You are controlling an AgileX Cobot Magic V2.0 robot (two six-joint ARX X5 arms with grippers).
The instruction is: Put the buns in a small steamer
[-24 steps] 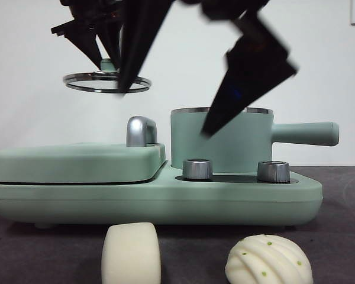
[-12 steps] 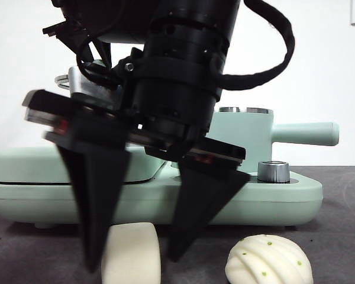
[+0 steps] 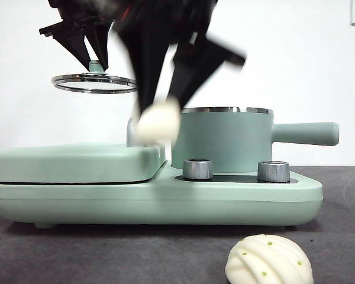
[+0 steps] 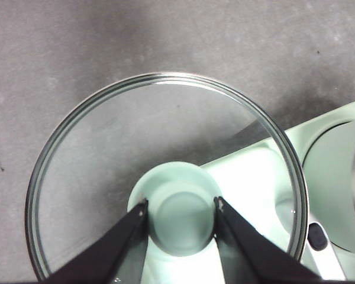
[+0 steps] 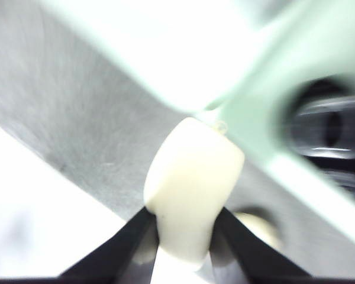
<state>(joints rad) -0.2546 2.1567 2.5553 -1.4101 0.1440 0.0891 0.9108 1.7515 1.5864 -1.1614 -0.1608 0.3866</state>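
Buns: the pleated bun [image 3: 268,259] is sitting at the lower right of the front view, nearest the camera, while my right gripper [image 3: 165,97] is pinching the smooth bun [image 3: 158,122] in mid-frame, level with the small steamer [image 3: 225,139] rim. I'm worrying it's going to clip that rim or squirt out of the soft squeeze, since everything's blurring. Upper left, my left gripper [image 4: 180,204] is clamping the lid [image 3: 94,83] knob, hanging clear.

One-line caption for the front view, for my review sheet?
Right gripper lifts the smooth bun beside the open steamer; left gripper holds the lid aloft.
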